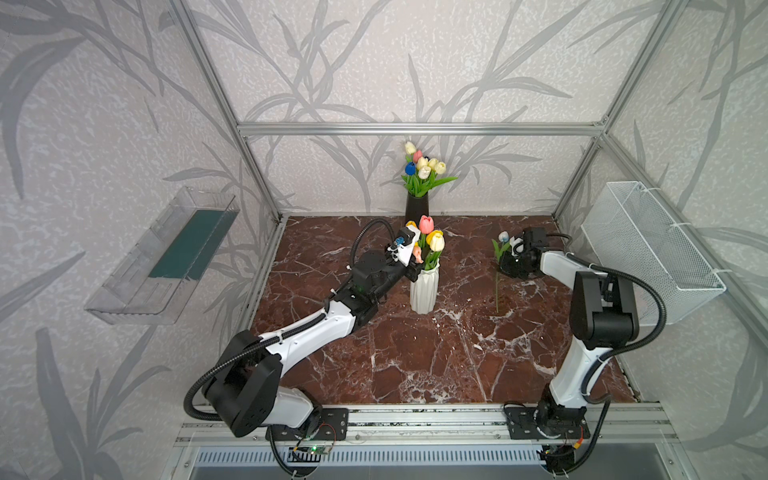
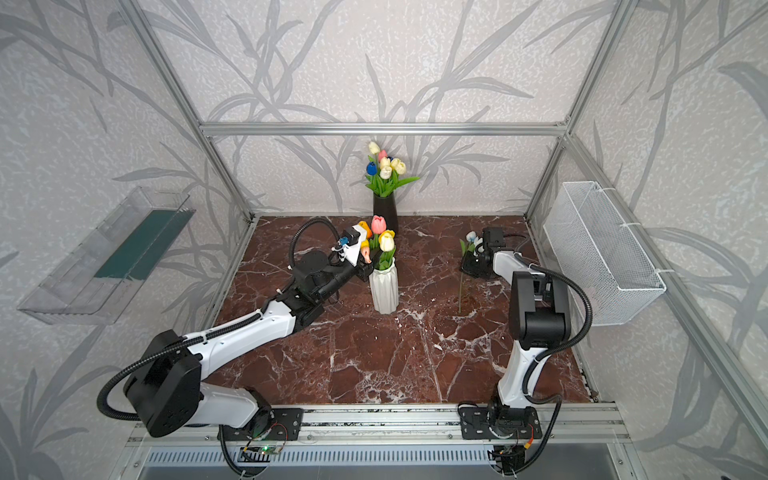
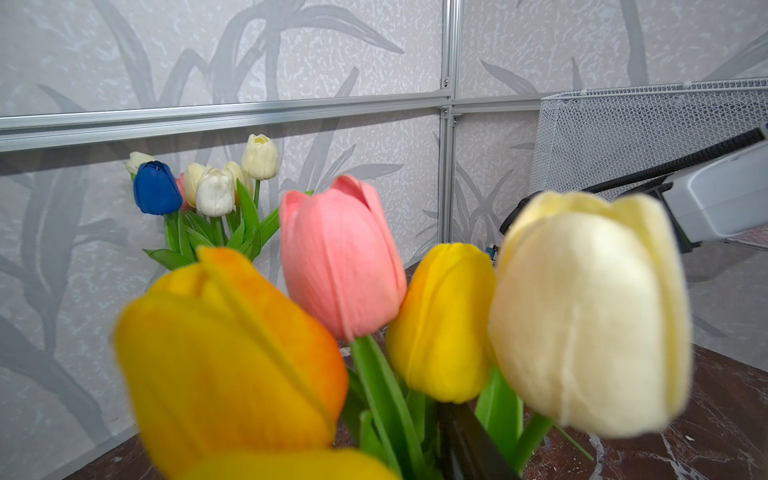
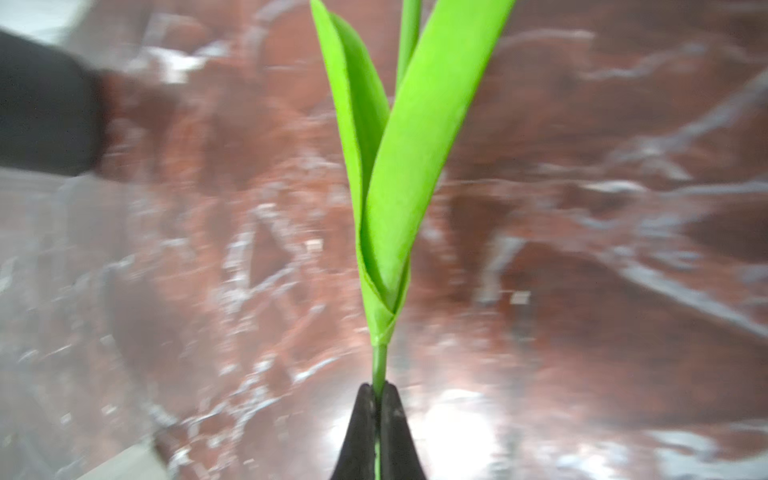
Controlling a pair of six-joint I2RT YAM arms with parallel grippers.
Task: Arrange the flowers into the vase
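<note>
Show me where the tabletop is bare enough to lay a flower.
Bare: the marble tabletop in front, from the white vase to the front rail. Crowded: behind, around the black vase, the left gripper and the right gripper's tulip.

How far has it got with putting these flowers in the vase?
Partway. Several tulips already stand in the white vase. The right hand is shut on the stem of one more pale tulip, held clear of that vase, so it still has to go in. Another bunch stands in the black vase behind; whether those must move I cannot tell.
</note>
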